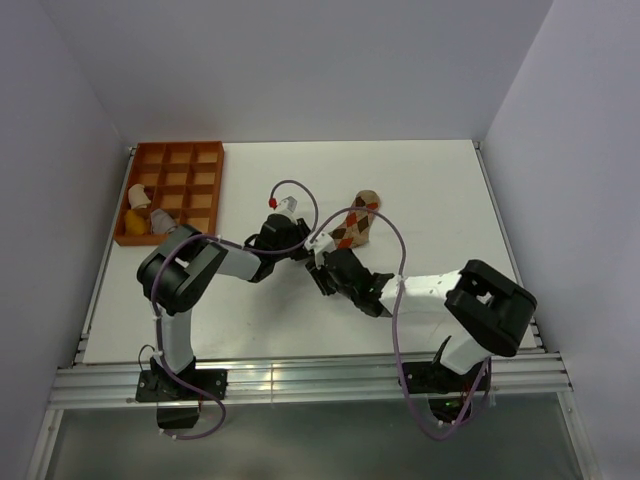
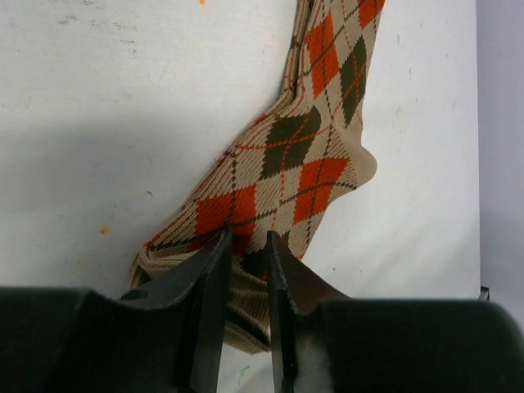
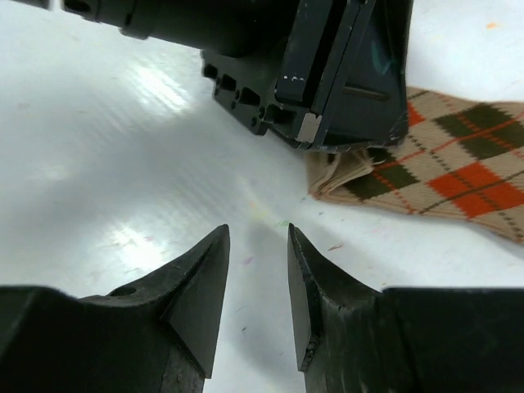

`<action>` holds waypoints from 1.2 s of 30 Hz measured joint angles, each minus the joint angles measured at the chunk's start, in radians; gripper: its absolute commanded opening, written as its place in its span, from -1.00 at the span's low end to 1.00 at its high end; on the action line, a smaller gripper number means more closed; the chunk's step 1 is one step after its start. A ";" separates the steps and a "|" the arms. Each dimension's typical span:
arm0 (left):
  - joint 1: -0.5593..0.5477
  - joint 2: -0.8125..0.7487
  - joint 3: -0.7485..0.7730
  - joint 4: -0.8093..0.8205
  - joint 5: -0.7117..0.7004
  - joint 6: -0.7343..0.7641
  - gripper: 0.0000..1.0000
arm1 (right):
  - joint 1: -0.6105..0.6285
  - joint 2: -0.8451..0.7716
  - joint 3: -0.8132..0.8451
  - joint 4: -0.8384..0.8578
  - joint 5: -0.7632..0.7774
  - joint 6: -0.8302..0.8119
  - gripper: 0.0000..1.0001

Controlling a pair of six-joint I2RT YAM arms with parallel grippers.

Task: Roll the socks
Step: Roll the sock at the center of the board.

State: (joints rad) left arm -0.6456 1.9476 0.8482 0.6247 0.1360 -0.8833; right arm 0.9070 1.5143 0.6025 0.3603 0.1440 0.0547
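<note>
At mid-table the argyle sock lies flat and at full length. One end points to the far side and the other, prob. the cuff, points toward the arms.

Progress looks like approx. the very start. No roll is visible, and the fabric is only a bit bunched and layered at the near end.

The left gripper is pinched narrow on that near end, w/ tan ribbed fabric caught between its fingers. That makes the grip for the first turn look set.

The right gripper hangs just beside it, low over bare table. Its jaws are apart w/ nothing between them, and it isn't touching the sock.

Done so far:
- Sock laid out
- One end held

Left to do, judging from this:
- Turn the held end over and keep rolling along the sock's length toward the far end.
- The free arm is prob. needed to pin or feed the fabric so it doesn't slide on the smooth top.
- Finish the bundle and maybe stow it.

The grey-brown sock can't be picked out. Extra layers at the pinched end might be it lying under the argyle one, but I can't tell.

The orange tray sits at the far-left corner, well apart from the work. It holds a pale & grey bundle in its near compartments, too small to identify.
</note>
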 measured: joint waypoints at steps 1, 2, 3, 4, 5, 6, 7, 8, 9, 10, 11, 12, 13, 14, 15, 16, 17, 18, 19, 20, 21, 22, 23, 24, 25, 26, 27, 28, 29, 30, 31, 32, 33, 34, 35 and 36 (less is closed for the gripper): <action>0.000 0.000 0.000 0.000 0.002 0.000 -0.41 | 0.011 0.013 -0.001 0.015 0.030 -0.020 -0.17; 0.000 0.000 0.000 -0.001 0.002 0.002 -0.41 | 0.024 0.029 -0.001 0.032 0.062 -0.040 -0.16; 0.000 0.000 0.000 -0.002 0.003 0.003 -0.42 | 0.037 0.048 -0.001 0.049 0.092 -0.058 -0.16; 0.000 0.000 0.001 -0.002 0.003 0.004 -0.42 | 0.048 0.064 -0.001 0.063 0.116 -0.073 -0.16; 0.000 0.000 0.002 -0.003 0.004 0.005 -0.42 | 0.053 0.077 -0.001 0.072 0.131 -0.081 -0.15; 0.001 0.000 0.002 -0.003 0.006 0.006 -0.42 | 0.060 0.099 0.000 0.089 0.156 -0.094 -0.16; 0.001 0.000 0.002 -0.005 0.006 0.006 -0.42 | 0.065 0.113 0.000 0.097 0.168 -0.101 -0.16; 0.001 0.000 0.003 -0.006 0.007 0.007 -0.42 | 0.068 0.133 0.002 0.105 0.184 -0.108 -0.16; 0.001 0.000 0.004 -0.008 0.007 0.007 -0.42 | 0.069 0.148 0.003 0.112 0.199 -0.114 -0.16; 0.001 0.000 0.005 -0.009 0.008 0.007 -0.42 | 0.069 0.161 0.004 0.120 0.214 -0.118 -0.16; 0.001 0.000 0.005 -0.010 0.009 0.007 -0.42 | 0.069 0.169 0.004 0.129 0.225 -0.121 -0.16; 0.001 0.000 0.005 -0.010 0.009 0.006 -0.42 | 0.069 0.174 0.006 0.135 0.236 -0.124 -0.16; 0.001 0.000 0.005 -0.010 0.009 0.007 -0.42 | 0.069 0.177 0.008 0.143 0.242 -0.124 -0.16; 0.001 0.000 0.005 -0.010 0.010 0.007 -0.42 | 0.069 0.177 0.009 0.149 0.248 -0.124 -0.16; 0.001 0.000 0.005 -0.010 0.010 0.006 -0.42 | 0.069 0.177 0.011 0.153 0.253 -0.123 -0.16; 0.001 0.000 0.005 -0.010 0.010 0.006 -0.42 | 0.069 0.177 0.013 0.158 0.255 -0.119 -0.16; 0.001 0.000 0.005 -0.010 0.010 0.006 -0.42 | 0.068 0.177 0.013 0.166 0.254 -0.111 -0.14; 0.001 0.000 0.005 -0.010 0.010 0.006 -0.42 | 0.065 0.174 0.012 0.172 0.253 -0.096 -0.11; 0.002 0.000 0.005 -0.011 0.010 0.006 -0.42 | 0.063 0.168 0.008 0.177 0.245 -0.074 -0.08; 0.002 0.000 0.005 -0.011 0.010 0.006 -0.42 | 0.056 0.156 -0.001 0.184 0.234 -0.054 -0.03; 0.002 0.000 0.005 -0.011 0.010 0.006 -0.42 | 0.044 0.133 -0.019 0.195 0.219 -0.025 0.00; 0.002 0.000 0.005 -0.011 0.010 0.005 -0.42 | 0.023 0.101 -0.043 0.208 0.201 0.008 0.02; 0.002 0.000 0.005 -0.011 0.010 0.005 -0.42 | 0.003 0.078 -0.058 0.214 0.185 0.031 0.02; 0.002 0.000 0.005 -0.011 0.010 0.003 -0.42 | -0.025 0.051 -0.073 0.222 0.167 0.061 0.02; 0.002 0.000 0.005 -0.011 0.010 0.003 -0.42 | -0.053 0.030 -0.081 0.230 0.148 0.090 0.02; 0.002 0.000 0.005 -0.011 0.010 0.002 -0.42 | -0.080 0.017 -0.085 0.241 0.129 0.119 0.02; 0.003 0.000 0.005 -0.012 0.010 0.000 -0.42 | -0.104 0.010 -0.087 0.252 0.109 0.143 0.02; 0.003 0.000 0.005 -0.012 0.010 -0.002 -0.42 | -0.125 0.008 -0.087 0.265 0.092 0.166 0.02; 0.003 0.000 0.005 -0.012 0.010 -0.002 -0.42 | -0.140 0.008 -0.087 0.274 0.075 0.183 0.02; 0.003 0.000 0.005 -0.013 0.010 -0.003 -0.43 | -0.150 0.008 -0.087 0.279 0.055 0.200 0.02; 0.003 0.000 0.005 -0.013 0.009 -0.005 -0.43 | -0.153 0.011 -0.087 0.282 0.037 0.214 0.02; 0.003 0.000 0.005 -0.013 0.009 -0.005 -0.42 | -0.154 0.016 -0.087 0.285 0.018 0.224 0.02; 0.003 0.000 0.005 -0.013 0.009 -0.006 -0.43 | -0.154 0.022 -0.086 0.289 0.003 0.234 0.02; 0.003 0.000 0.005 -0.013 0.009 -0.006 -0.42 | -0.155 0.031 -0.086 0.291 -0.014 0.245 0.02; 0.003 0.000 0.005 -0.013 0.009 -0.006 -0.43 | -0.156 0.040 -0.086 0.292 -0.031 0.254 0.02; 0.003 0.000 0.005 -0.014 0.008 -0.010 -0.43 | -0.157 0.050 -0.086 0.291 -0.051 0.267 0.02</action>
State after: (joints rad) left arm -0.6430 1.9480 0.8532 0.6109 0.1440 -0.8928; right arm 0.7502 1.5646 0.5163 0.6518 0.0933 0.3218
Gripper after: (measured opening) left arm 0.286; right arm 0.509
